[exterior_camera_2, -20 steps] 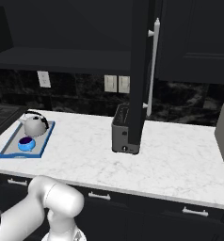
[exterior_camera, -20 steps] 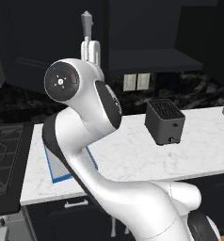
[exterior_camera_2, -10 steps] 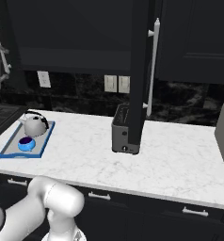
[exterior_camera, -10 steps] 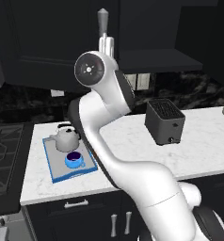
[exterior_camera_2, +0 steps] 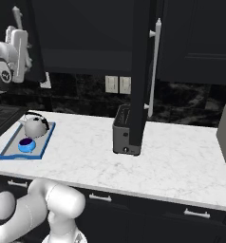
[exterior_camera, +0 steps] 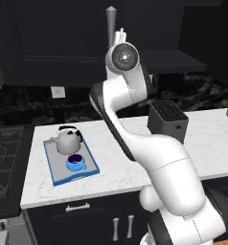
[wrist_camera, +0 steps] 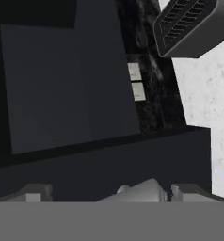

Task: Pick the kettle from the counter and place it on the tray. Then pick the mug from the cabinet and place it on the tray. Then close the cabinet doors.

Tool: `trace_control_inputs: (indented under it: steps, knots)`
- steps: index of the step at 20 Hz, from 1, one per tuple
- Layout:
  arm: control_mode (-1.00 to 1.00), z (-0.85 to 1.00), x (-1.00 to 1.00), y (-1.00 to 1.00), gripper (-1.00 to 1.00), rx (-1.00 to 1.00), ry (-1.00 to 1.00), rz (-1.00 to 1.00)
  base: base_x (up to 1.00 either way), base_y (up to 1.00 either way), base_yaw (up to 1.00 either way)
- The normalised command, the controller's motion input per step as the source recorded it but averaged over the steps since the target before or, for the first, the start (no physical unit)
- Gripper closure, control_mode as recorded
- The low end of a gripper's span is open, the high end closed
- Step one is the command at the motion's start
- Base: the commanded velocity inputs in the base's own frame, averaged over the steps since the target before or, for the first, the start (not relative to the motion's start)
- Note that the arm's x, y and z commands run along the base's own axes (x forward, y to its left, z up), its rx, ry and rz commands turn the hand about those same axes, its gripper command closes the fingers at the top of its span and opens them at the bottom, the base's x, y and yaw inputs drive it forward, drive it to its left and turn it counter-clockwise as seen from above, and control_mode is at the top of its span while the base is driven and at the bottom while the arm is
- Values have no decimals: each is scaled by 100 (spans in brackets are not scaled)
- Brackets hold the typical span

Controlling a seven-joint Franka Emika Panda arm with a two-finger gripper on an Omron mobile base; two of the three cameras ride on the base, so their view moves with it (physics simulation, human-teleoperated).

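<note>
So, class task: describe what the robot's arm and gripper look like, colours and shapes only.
The arm is glossy white with rounded, bulging segments and dark bands at the joints. One joint ends in a round dark-grey cap with a small centre mark. The gripper is a slim, pale grey-white block; its fingers look grey.

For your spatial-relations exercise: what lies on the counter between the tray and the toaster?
In the right base view, only bare white marble counter lies between the tray and the toaster.

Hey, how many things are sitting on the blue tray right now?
2: the kettle at the back of the tray and the mug in front of it. Nothing else shows on it in either base view.
</note>
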Motion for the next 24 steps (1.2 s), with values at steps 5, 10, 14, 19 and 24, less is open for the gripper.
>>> trace_control_inputs:
  steps: [5, 10, 14, 19, 24]
  knots:
    - [-100, -29, 88, -12, -100, 8, 0, 23, 0, 0, 0]
    - [-100, -22, 77, -3, -100, 3, 0, 20, 0, 0, 0]
    - [-100, -23, 76, 0, -100, 0, 0, 20, 0, 0, 0]
    - [-100, -23, 69, 0, -100, 0, 0, 18, 0, 0, 0]
    - [-100, -24, 22, -24, -100, -3, 0, 5, 0, 0, 0]
